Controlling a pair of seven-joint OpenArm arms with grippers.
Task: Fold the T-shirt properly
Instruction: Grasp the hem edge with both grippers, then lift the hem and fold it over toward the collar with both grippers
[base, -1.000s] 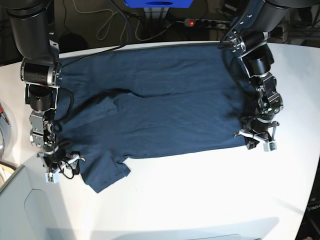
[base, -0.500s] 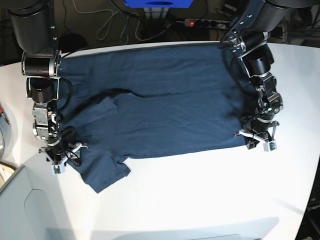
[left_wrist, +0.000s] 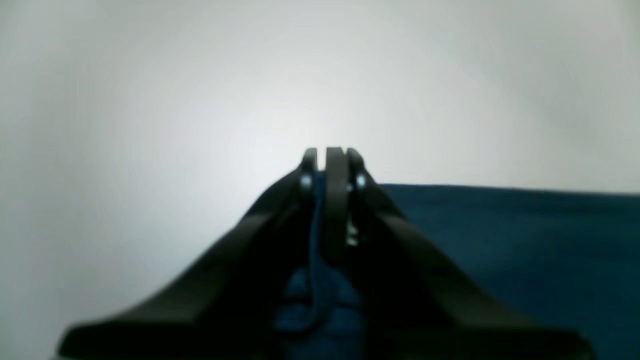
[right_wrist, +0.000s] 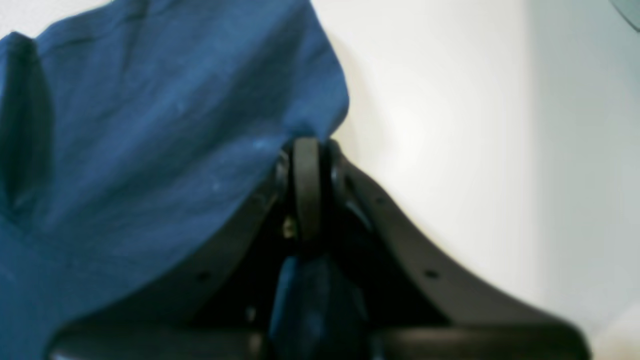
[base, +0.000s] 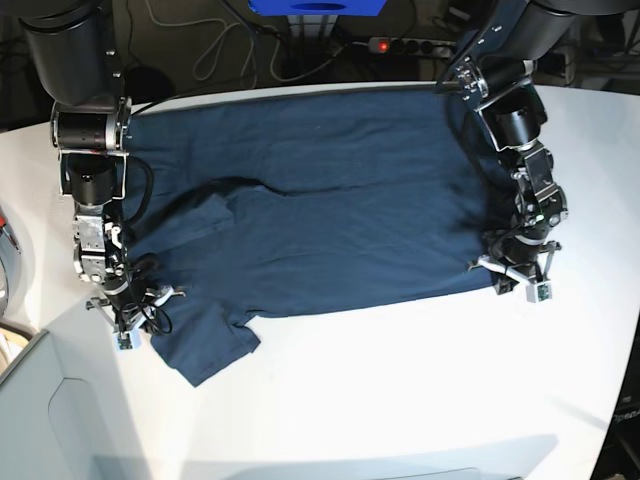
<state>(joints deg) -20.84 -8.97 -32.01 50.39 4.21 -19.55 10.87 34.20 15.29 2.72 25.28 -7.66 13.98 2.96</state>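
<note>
Both pincers on the T-shirt (base: 320, 200)

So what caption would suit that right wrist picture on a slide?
Right gripper shut on the edge of the navy T-shirt, over the white table.

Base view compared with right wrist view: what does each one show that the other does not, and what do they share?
Only the base view shows the whole dark navy-blue cotton T-shirt spread flat on the white table, the left gripper shut on its edge, and a red-lit power strip behind. Only the right wrist view shows navy cloth pinched between the shut jaws of the right gripper. Both show the T-shirt, the table and the right gripper.
</note>
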